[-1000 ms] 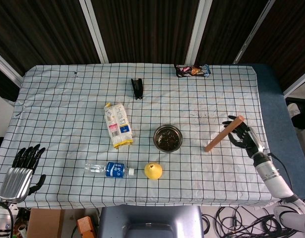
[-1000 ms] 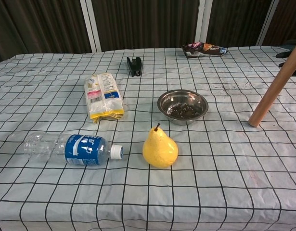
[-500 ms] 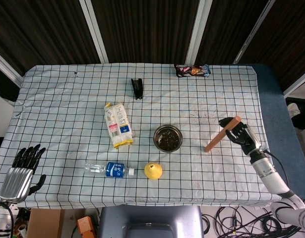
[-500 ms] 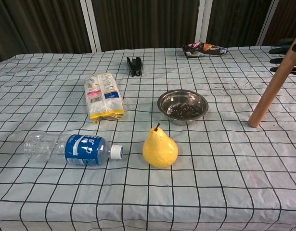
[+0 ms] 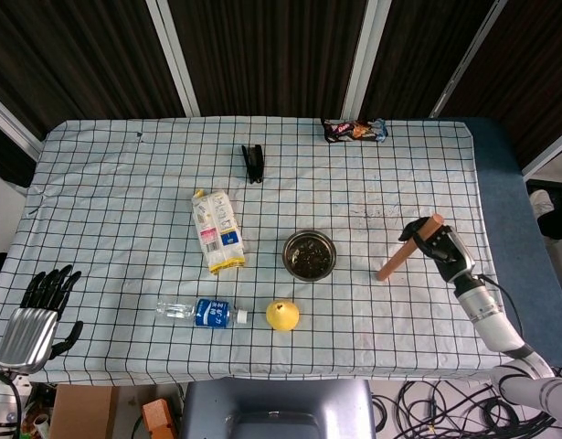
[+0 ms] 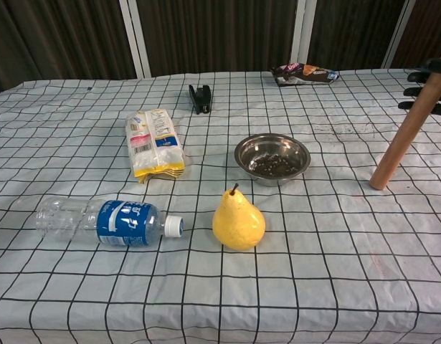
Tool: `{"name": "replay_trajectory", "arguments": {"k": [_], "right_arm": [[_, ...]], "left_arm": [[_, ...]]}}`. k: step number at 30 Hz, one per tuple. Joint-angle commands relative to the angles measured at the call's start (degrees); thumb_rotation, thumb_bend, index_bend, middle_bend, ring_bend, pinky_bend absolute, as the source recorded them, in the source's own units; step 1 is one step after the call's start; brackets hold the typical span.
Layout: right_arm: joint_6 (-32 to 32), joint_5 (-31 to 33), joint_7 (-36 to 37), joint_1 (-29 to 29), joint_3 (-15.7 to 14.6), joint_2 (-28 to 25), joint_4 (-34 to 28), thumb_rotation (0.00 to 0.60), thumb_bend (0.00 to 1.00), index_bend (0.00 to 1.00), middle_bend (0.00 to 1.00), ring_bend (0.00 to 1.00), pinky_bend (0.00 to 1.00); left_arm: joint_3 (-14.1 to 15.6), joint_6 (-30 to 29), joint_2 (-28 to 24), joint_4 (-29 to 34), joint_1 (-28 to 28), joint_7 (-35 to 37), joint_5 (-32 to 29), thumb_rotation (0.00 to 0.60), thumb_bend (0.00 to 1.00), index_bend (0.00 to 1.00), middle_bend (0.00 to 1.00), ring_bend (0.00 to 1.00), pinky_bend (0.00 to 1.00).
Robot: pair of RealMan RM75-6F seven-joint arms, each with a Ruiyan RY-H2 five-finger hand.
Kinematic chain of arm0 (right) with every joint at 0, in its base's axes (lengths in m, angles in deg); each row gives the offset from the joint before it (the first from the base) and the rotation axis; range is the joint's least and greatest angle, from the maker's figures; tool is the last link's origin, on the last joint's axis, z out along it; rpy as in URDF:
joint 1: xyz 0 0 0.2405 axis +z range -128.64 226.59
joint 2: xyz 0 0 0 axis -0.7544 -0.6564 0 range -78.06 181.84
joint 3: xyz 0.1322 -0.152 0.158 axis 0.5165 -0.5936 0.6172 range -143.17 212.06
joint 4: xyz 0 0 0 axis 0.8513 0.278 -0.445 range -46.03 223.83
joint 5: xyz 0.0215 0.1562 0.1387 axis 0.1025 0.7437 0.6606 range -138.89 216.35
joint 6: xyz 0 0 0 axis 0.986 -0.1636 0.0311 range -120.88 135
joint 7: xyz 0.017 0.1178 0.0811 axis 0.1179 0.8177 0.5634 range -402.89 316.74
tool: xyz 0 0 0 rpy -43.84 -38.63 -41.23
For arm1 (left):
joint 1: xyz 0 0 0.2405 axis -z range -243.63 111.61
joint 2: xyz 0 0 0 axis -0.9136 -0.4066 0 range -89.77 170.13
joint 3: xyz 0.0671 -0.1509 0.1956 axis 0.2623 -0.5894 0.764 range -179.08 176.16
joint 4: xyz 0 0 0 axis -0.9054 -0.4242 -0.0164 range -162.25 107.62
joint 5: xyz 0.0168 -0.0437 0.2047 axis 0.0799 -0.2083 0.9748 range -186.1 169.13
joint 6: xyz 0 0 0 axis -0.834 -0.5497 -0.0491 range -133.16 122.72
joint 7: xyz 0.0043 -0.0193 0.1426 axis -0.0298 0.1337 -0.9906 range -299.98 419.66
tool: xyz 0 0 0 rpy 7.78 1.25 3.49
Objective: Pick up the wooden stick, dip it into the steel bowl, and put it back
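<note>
The head view looks almost straight down from high above, taking in the whole desk [image 5: 107, 174] edge to edge. The chest view sits low at the near edge, facing across — much closer. Both share the steel bowl [image 5: 309, 255] and pear [image 6: 238, 220].

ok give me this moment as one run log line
phase: grasping | right hand: gripping wooden stick top, stick tilted, lower end on table | left hand: idle, open | steel bowl: not yet dipped

tilted wooden stick [image 5: 408, 247] right of dark-filled steel bowl [image 5: 309, 254].
</note>
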Motion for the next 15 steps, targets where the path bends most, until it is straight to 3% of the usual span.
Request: {"name": "replay_trajectory", "arguments": {"k": [1, 12, 15], "right_arm": [[0.02, 0.51, 0.05, 0.09, 0.05, 0.43, 0.36, 0.6, 0.34, 0.69, 0.6, 0.53, 0.53], [0.51, -0.31, 1.99, 0.55, -0.78, -0.29, 0.28, 0.6, 0.35, 0.98, 0.83, 0.76, 0.68], [0.71, 0.91, 0.45, 0.54, -0.04, 0.23, 0.06, 0.6, 0.39, 1.0, 0.88, 0.81, 0.75]], "left_arm": [[0.0, 0.05, -0.04, -0.02, -0.02, 0.0, -0.12, 0.6, 0.38, 0.0, 0.0, 0.0, 0.0], [0.0, 0.69, -0.39, -0.17, 0.31, 1.04, -0.35, 0.6, 0.37, 0.0, 0.01, 0.0, 0.0], [-0.01, 0.73, -0.37, -0.13, 0.29, 0.94, -0.48, 0.6, 0.38, 0.0, 0.01, 0.0, 0.0]]}}
